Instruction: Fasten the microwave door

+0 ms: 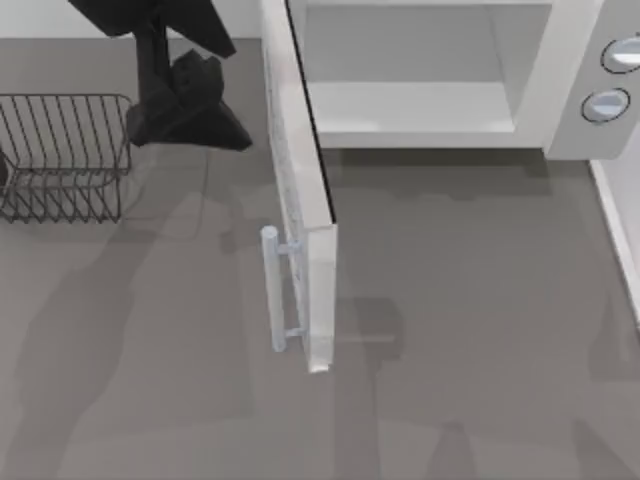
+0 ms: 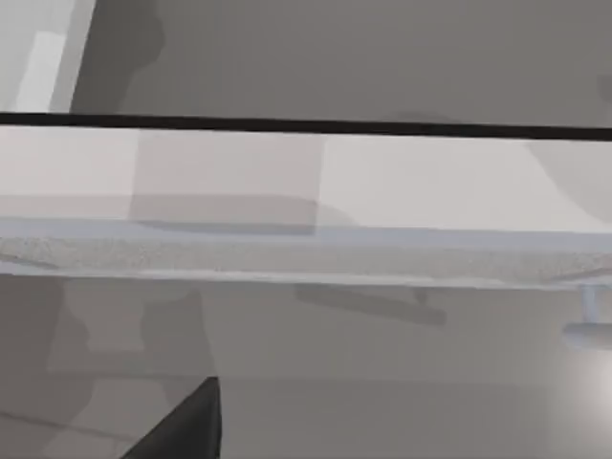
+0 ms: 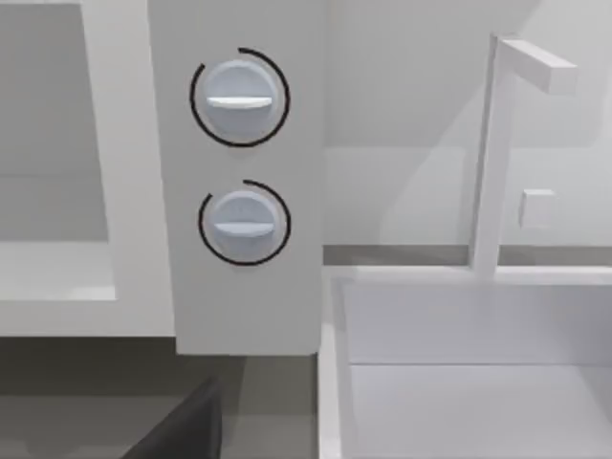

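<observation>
Standing wide open, the flat white microwave door (image 1: 300, 190) awaited a push; left gripper (image 1: 185, 95) hovered beside it, fingers' state indiscernible.

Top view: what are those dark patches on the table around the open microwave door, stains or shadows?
Top view: soft-edged shadows on the table, one beside the microwave door near its handle. Left wrist view: similar grey shadows cross the door's face, with a bright glare patch in one corner. Right wrist view: evenly lit knobs, no glare.
</observation>
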